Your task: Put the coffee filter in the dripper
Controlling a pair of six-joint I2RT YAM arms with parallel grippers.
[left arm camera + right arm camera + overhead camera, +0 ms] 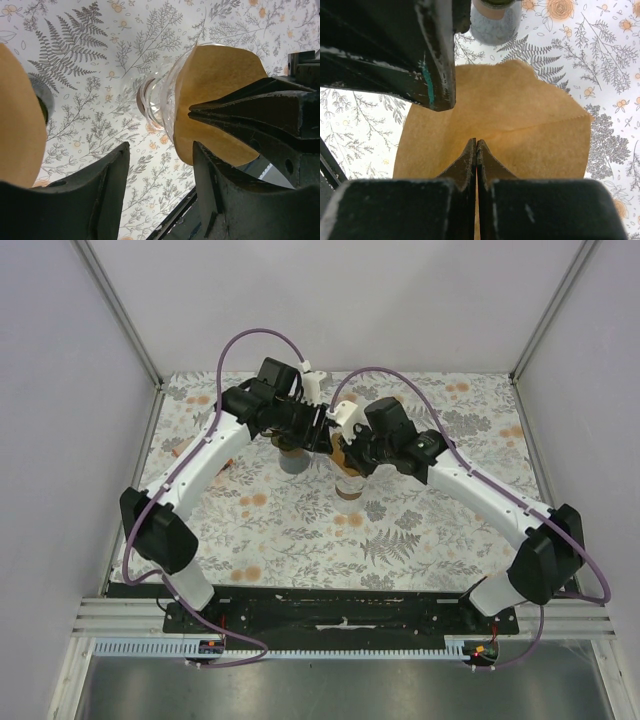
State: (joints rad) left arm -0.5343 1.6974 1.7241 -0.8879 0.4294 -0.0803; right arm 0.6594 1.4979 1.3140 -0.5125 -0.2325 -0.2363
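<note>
A brown paper coffee filter (520, 120) hangs pinched in my right gripper (476, 145), which is shut on its middle. In the left wrist view the same filter (220, 95) sits just in front of the clear glass dripper (152, 100), with the right gripper's black fingers (250, 115) clamped on it. My left gripper (160, 147) is open with only tablecloth between its fingers; its right finger (220, 195) stands close by the filter's lower edge. From above, both grippers meet over the dripper (348, 484).
A grey speckled cup (293, 461) holding more brown filters (15, 115) stands just left of the dripper, also at the top of the right wrist view as the cup (495, 25). A floral cloth (420, 540) covers the table.
</note>
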